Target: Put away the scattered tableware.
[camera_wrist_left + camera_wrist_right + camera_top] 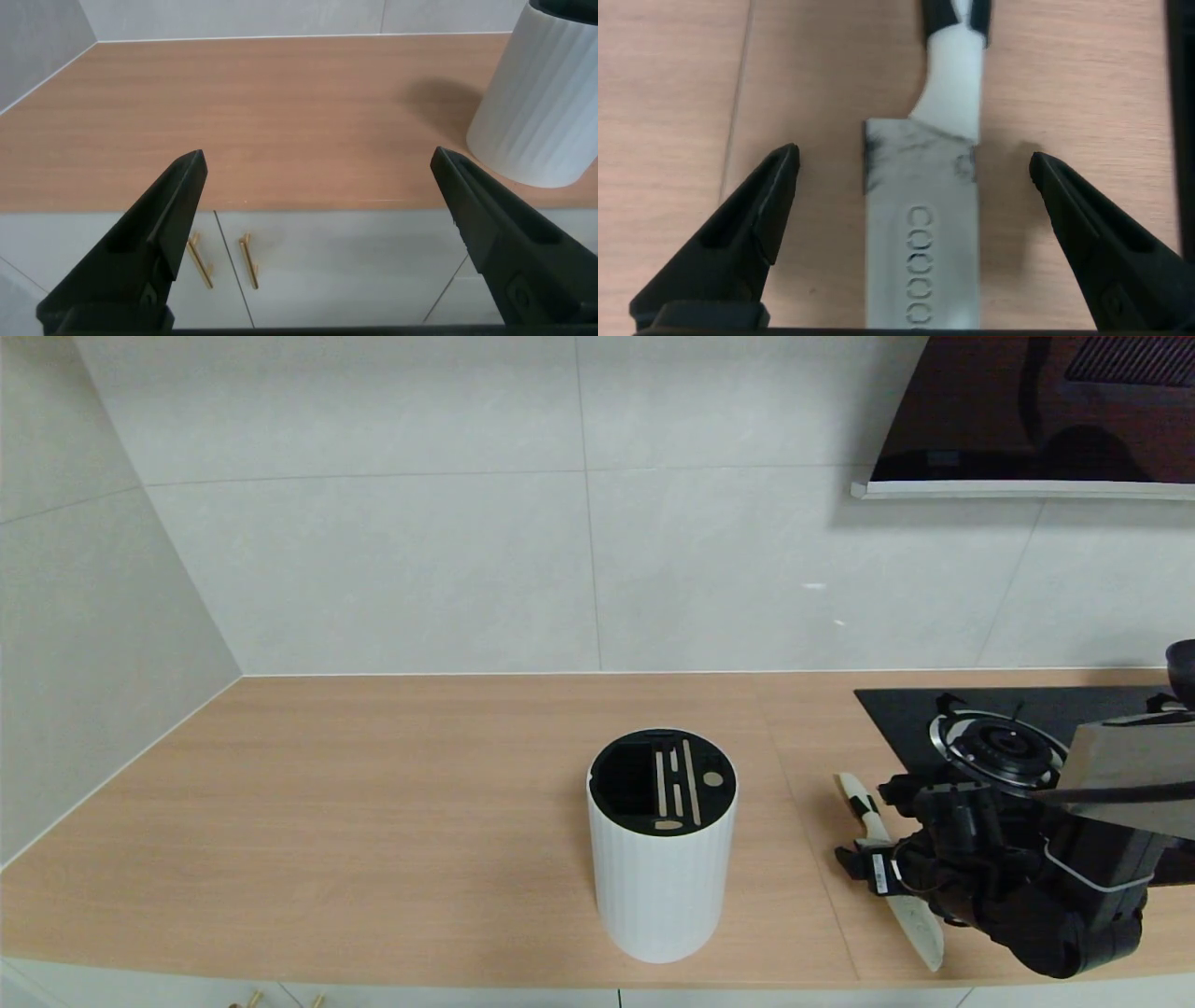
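Claw on right (913,161) — wide apart over knife (923,243)

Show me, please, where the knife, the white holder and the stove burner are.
knife (920,233): right wrist view, on the flat of the blade.
white holder (661,887): head view, on its ribbed side wall.
stove burner (997,745): head view, on its centre cap.
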`<state>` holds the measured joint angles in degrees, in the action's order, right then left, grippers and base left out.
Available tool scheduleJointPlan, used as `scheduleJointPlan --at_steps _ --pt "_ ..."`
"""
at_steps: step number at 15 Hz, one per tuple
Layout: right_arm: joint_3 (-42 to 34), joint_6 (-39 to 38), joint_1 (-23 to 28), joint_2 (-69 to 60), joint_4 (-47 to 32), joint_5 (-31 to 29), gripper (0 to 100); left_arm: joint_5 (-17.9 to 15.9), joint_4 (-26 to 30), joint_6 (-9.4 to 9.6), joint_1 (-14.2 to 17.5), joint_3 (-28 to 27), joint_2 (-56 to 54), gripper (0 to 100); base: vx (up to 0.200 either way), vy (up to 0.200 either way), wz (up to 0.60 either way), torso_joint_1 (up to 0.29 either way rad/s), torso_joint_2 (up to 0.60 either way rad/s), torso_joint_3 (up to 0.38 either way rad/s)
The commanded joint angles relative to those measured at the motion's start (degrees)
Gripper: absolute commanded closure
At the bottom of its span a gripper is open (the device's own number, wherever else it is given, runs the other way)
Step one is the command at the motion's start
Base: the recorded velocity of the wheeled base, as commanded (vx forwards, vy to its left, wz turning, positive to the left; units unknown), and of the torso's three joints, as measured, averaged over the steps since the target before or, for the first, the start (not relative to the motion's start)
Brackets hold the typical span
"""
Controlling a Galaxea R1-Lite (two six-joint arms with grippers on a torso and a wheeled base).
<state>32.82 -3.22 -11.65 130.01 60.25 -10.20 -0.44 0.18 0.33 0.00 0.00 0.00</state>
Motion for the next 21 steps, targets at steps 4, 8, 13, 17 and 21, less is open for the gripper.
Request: scheduleJointPlan --at_steps 4,8,13,17,21 --pt "-0.03 0.05 0.05 0.07 -0.22 -0.08 100 0.00 -0.01 0.02 0.00 0.00 0.00 0 0.000 0.000 0.00 0.000 0.00 0.000" --pt "-0.03 0.05 0.05 0.33 -0.22 -0.08 100 0.00 -0.01 0.02 0.00 0.00 0.00 0 0.000 0.000 0.00 0.000 0.00 0.000" --pt "-1.18 0.14 -0.04 -8.11 -0.83 -1.40 100 0.00 -0.01 0.11 0.00 0.00 0.00 0 0.000 0.000 0.00 0.000 0.00 0.000" --pt "-2.32 0.14 -0.39 -21.12 -5.49 -1.49 100 0.00 -0.01 0.11 0.00 0.00 0.00 0 0.000 0.000 0.00 0.000 0.00 0.000" --pt "-2.23 -0.03 -1.53 -31.58 -11.12 -1.49 100 -0.26 -0.01 0.02 0.00 -1.58 0.00 0 0.000 0.000 0.00 0.000 0.00 0.000"
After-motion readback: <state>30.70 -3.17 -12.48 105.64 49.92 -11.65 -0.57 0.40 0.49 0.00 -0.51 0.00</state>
